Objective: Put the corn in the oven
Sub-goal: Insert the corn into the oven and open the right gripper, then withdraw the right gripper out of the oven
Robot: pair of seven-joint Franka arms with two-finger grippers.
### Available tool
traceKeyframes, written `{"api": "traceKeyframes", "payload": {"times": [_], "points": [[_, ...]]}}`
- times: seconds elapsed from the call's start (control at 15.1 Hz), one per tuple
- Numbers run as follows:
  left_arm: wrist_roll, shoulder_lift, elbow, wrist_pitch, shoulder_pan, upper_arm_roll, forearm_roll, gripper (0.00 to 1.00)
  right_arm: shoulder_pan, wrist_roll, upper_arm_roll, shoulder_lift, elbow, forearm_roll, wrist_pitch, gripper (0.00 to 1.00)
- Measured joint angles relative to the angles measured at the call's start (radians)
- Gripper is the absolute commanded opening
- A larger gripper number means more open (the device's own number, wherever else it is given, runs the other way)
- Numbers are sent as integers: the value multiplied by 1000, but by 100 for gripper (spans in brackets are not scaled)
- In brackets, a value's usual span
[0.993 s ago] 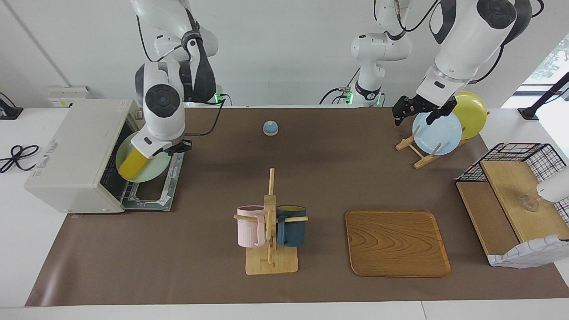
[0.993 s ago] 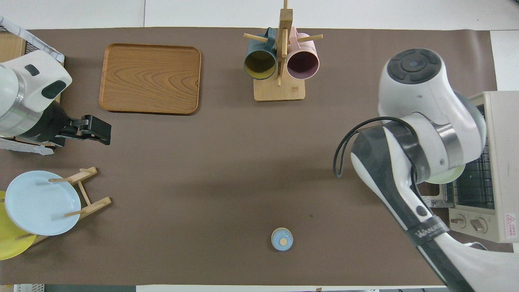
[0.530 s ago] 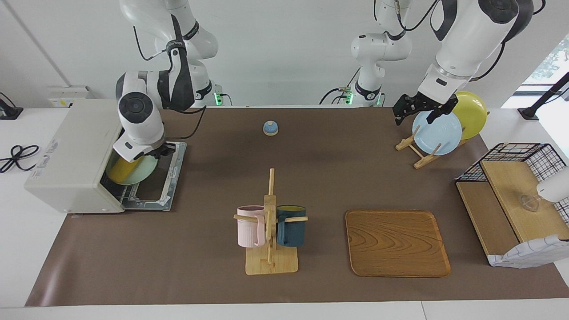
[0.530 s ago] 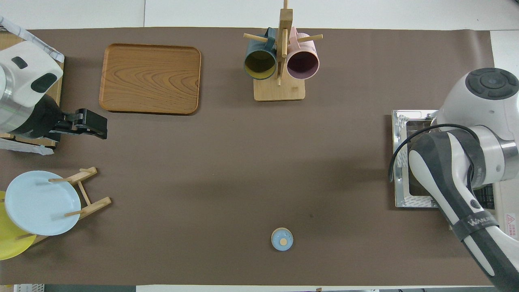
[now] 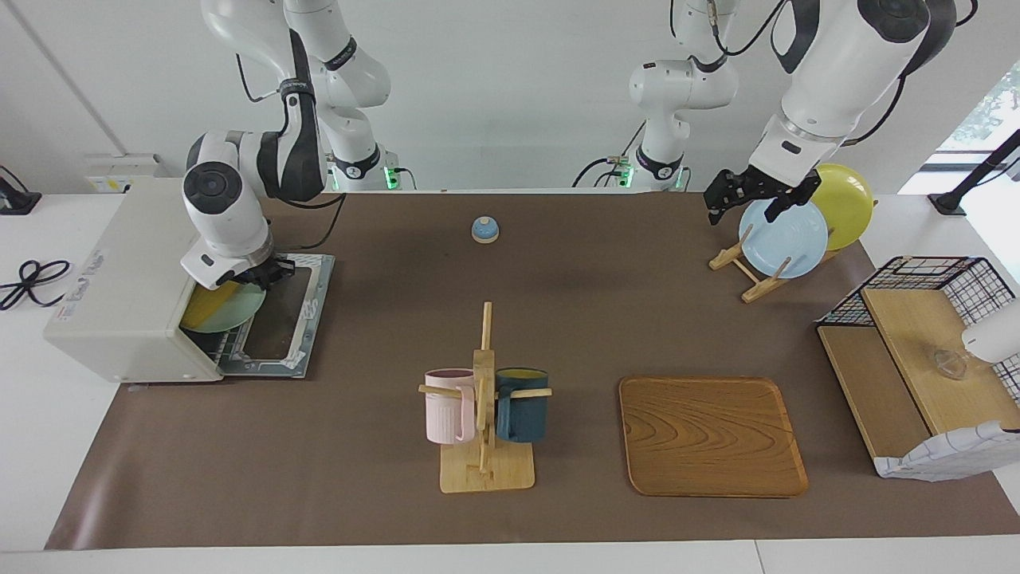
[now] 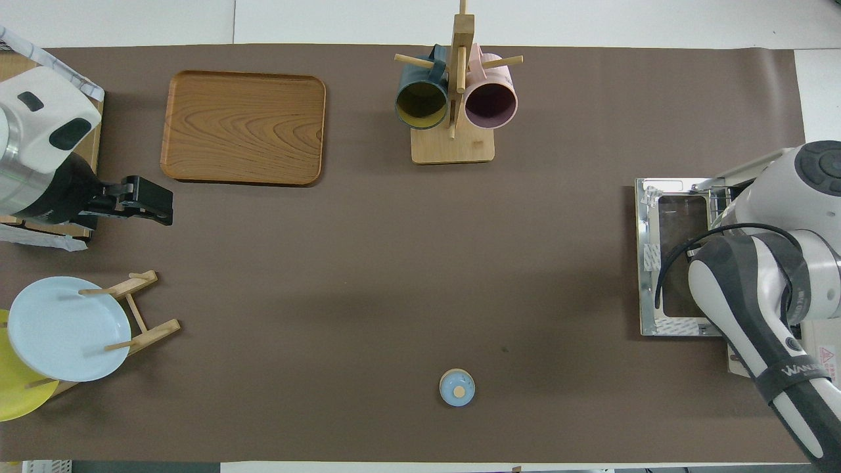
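Facing view: right gripper (image 5: pixel 253 277) at oven (image 5: pixel 131 279) mouth

Bright, even, sharp light throughout, with soft shadows under the arms and window glare at one edge.

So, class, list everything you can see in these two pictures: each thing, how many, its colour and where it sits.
oven: 1, off-white, door open, right arm's end.
corn: 1, yellow, on the plate at the oven mouth.
green plate: 1, pale green, partly inside the oven.
bell: 1, blue, near the robots.
mug rack: 1, wooden, with pink and dark blue mugs.
tray: 1, wooden.
plate rack: 1, holding blue and yellow plates.
right gripper: at the oven mouth.
left gripper: in the air beside the plate rack, waiting.
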Motion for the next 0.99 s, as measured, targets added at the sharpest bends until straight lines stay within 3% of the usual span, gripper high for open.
{"api": "traceKeyframes", "payload": {"times": [0.2,0.4,0.73,0.86,0.99], "points": [[0,0,-1,-1,8,1,0,100,-13,-3,1,-2,-7,0,20,1],[0,0,-2,-2,9,1,0,100,-29,-28,2,-2,-11,4,31,24],[-1,0,-2,-2,9,1,0,100,-37,-37,4,-2,-11,27,40,42],[-1,0,-2,-2,9,1,0,100,-36,-38,9,-1,15,76,24,39],[-1,0,-2,-2,9,1,0,100,-26,-38,20,5,69,96,-15,16]]}}
